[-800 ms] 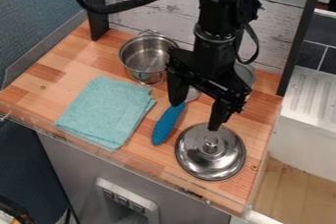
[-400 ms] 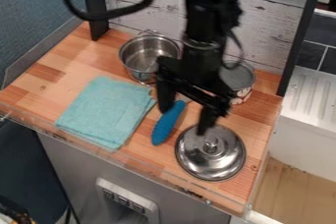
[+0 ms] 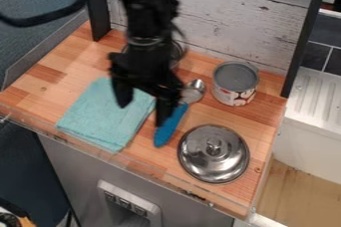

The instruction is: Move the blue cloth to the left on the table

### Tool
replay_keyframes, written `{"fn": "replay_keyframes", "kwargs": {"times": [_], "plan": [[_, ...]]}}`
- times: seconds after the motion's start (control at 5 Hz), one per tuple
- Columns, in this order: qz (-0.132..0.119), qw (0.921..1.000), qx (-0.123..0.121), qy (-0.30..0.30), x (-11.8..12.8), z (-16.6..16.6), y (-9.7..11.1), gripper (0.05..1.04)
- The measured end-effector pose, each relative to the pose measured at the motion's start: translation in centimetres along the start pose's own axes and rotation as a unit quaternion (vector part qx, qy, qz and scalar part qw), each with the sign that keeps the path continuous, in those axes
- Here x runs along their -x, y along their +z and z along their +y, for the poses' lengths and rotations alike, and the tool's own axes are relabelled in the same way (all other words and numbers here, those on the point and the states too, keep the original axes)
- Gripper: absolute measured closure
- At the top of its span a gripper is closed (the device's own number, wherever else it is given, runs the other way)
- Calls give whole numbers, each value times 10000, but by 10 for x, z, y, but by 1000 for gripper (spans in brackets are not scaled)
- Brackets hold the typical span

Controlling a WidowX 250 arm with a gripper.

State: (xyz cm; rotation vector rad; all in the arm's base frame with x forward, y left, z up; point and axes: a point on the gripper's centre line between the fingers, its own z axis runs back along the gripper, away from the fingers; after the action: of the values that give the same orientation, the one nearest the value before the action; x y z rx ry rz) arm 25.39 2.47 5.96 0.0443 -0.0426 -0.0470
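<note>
The gripper (image 3: pixel 142 114) hangs open above the right part of the blue cloth (image 3: pixel 100 116), its two fingers spread wide with nothing between them. One finger is over the cloth's upper right area, and the other is by the cloth's right edge, near the blue spoon handle. Folded into a rough square, the cloth lies flat on the left half of the wooden table (image 3: pixel 50 74).
A spoon with a blue handle (image 3: pixel 171 125) lies right of the cloth. A metal lid (image 3: pixel 214 153) sits at the front right, and a can (image 3: pixel 235 83) stands behind it. The arm largely covers a metal pot (image 3: pixel 177 54) at the back.
The arm and gripper have moved left, from over the spoon and lid to over the cloth's right side. The can has come into fuller view, and the pot is now mostly covered. The cloth has not moved.
</note>
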Motion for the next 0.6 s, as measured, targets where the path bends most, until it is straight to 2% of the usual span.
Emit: {"fn": "replay_keyframes", "kwargs": {"times": [0.2, 0.4, 0.6], "plan": [[-93, 9998, -30, 172, 0, 24, -14, 82], [-61, 9997, -72, 230, -2, 36, -34, 82], [-32, 9995, -55, 309, 0, 47, -44, 82]]}}
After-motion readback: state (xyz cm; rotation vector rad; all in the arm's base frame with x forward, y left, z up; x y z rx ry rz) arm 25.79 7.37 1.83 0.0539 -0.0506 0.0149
